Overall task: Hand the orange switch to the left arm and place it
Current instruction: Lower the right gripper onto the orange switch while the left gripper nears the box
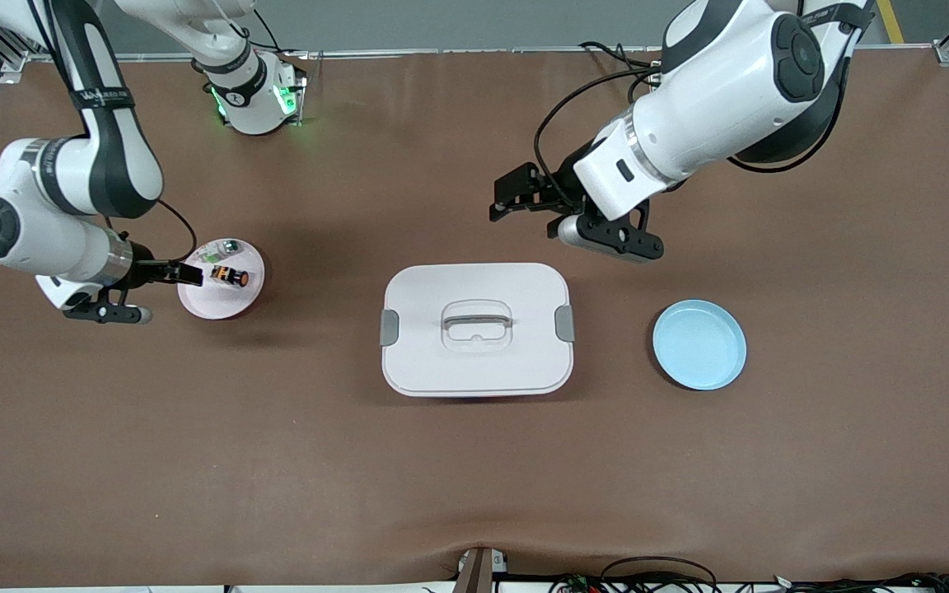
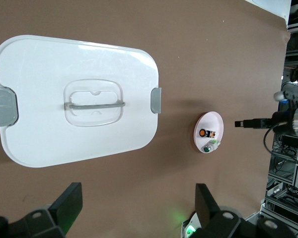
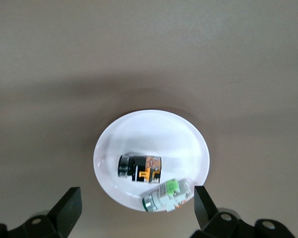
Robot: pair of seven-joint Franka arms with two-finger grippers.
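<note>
- The tiny black cylindrical orange switch (image 1: 229, 276) with its orange round end lay on its side on a round pale pink plate (image 1: 222, 305) toward the right arm's end of the table.
- A small green-and-silver component (image 3: 167, 195) lay on the same plate, just beside the switch, at the plate's rim and farther from the front camera.
- The right arm's black two-finger gripper (image 1: 187, 274) hung over the pink plate's edge, close by the switch; the right wrist view showed its fingers (image 3: 67, 207) spread wide with the plate between them, gripping nothing.
- The large white rounded-rectangular plastic box (image 1: 476, 329), with a recessed grey lid handle and grey side clips, sat shut at mid-table, between the pink plate and a round light blue plate (image 1: 699, 343).
- The blue plate lay near the box, toward the left arm's end of the table, and carried nothing.
- The left arm's black two-finger gripper (image 1: 514, 196) hung over bare brown table, above a patch farther from the front camera than the box; the left wrist view showed its fingers (image 2: 69, 206) wide apart and holding nothing.
- From the left wrist view the box lid (image 2: 77, 99) filled much of the frame, with the pink plate (image 2: 208, 133) and the right gripper (image 2: 248, 123) seen well off past it.
</note>
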